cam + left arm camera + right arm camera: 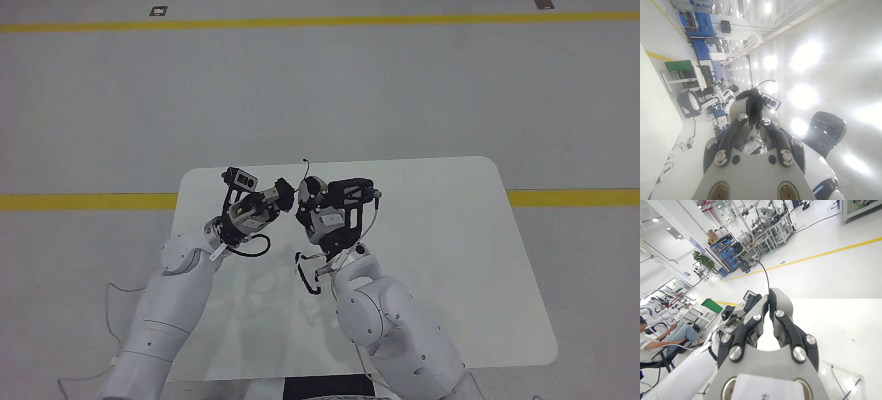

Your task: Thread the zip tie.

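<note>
Presently, above the far left part of the white table (450, 260): right gripper (769, 298), pinched tight on the black zip tie (766, 275), strap rising free from the pads and curving away upward. Meets the left gripper (283, 194) tip to tip, the latter crowding just behind, touching or nearly so, and blocking any look past the pinch; own grip impossible to tell. Nearby on the table, clear tray (844, 369) with thin black strips (837, 381) inside; beyond the table, yellow floor line (90, 201) and green bin (712, 305).
</note>
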Tool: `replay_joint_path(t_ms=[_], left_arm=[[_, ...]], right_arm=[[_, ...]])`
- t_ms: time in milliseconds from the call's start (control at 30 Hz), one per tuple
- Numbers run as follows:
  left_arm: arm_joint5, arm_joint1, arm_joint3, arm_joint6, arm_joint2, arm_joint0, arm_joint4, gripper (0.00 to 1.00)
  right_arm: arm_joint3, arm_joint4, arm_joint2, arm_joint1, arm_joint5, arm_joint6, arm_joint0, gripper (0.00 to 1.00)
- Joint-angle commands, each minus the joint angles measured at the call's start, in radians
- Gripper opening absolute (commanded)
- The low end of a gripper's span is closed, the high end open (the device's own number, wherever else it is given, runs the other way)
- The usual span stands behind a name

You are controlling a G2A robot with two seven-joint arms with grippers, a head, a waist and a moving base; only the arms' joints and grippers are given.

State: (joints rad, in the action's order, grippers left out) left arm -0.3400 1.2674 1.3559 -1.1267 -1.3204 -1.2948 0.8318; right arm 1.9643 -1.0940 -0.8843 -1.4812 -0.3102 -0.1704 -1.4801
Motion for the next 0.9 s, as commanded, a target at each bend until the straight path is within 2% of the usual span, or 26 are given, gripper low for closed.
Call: replay_joint_path(t_ms=[0, 367, 867], left_arm=[[0.000, 0.000, -0.002, -0.001, 0.001, 0.001, -0.001, 0.00], [0.000, 0.001, -0.012, -0.002, 0.008, 0.009, -0.002, 0.00], [0.000, 0.004, -0.020, 0.006, 0.008, 0.025, 0.005, 0.00]], right_arm=[[0.003, 0.002, -0.003, -0.001, 0.000, 0.006, 0.001, 0.00], [0.002, 0.003, -0.013, -0.006, 0.010, 0.028, 0.008, 0.00], [-0.015, -0.028, -0.022, -0.005, 0.037, -0.004, 0.005, 0.00]])
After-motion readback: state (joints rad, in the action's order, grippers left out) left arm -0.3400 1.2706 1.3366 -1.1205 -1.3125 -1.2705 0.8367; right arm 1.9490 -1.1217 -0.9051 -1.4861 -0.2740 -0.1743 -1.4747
